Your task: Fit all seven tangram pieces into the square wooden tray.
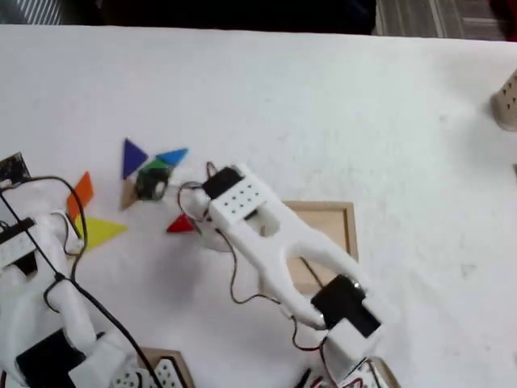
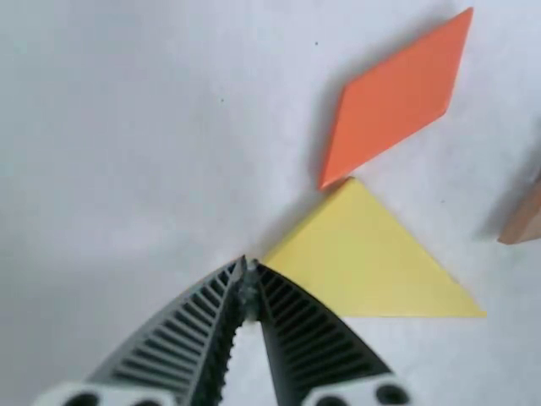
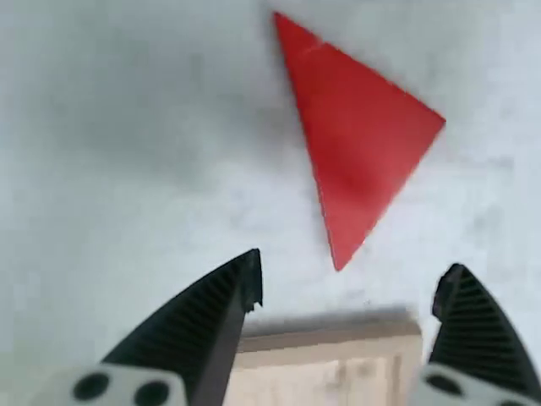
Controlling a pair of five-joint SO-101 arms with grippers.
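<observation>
Seven pieces (image 1: pixel 133 158) loose on the white table's (image 1: pixel 323 97) left half, all outside the wooden tray (image 1: pixel 350 230) by the near edge. Left gripper (image 2: pixel 245 283) pressed together beside yellow triangle (image 2: pixel 363 262); right gripper (image 3: pixel 353 269) spread over red triangle (image 3: pixel 355 135).

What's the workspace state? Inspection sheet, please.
Surface: white table.
Job's things: wooden tray partly under right arm; red triangle beside it; yellow triangle, orange parallelogram, blue triangle, light blue triangle, green piece, tan piece loose outside.
Clutter: perforated object at table's edge.
Grippers: left gripper shut by yellow triangle; right gripper open over tray corner.
Cables: black cable looped by left arm.
Surroundings: dark background past the table.
</observation>
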